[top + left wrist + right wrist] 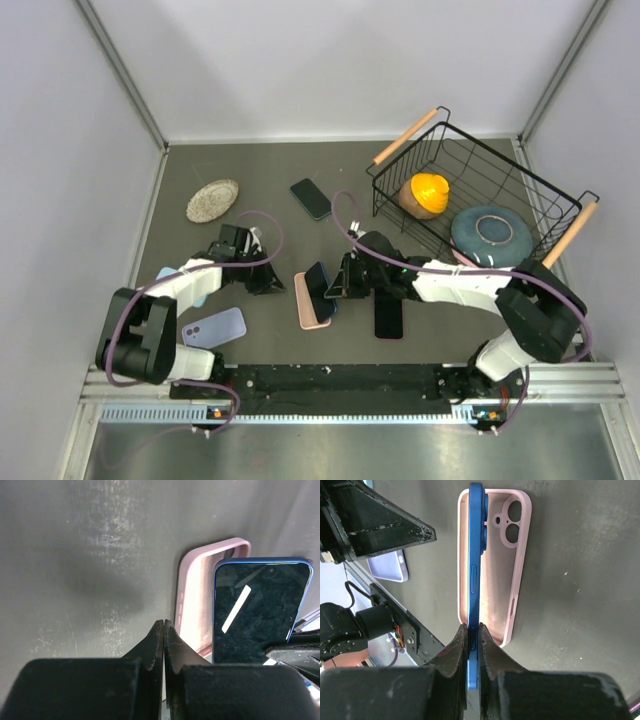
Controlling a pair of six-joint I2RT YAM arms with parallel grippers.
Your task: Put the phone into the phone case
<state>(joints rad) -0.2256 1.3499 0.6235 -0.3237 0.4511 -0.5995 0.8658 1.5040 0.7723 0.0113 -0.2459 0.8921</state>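
Above pink case, blue phone edge-on, clamped in right gripper

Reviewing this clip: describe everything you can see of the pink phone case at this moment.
The pink phone case is pale, matte, seemingly soft plastic. It lies flat near the front middle of the dark table, hollow side up. One end has a camera cutout with two round holes and a smaller one; a slot marks one long wall. The blue phone, pinched on edge by the right arm's fingers, stands along its other long wall; whether they touch is unclear.
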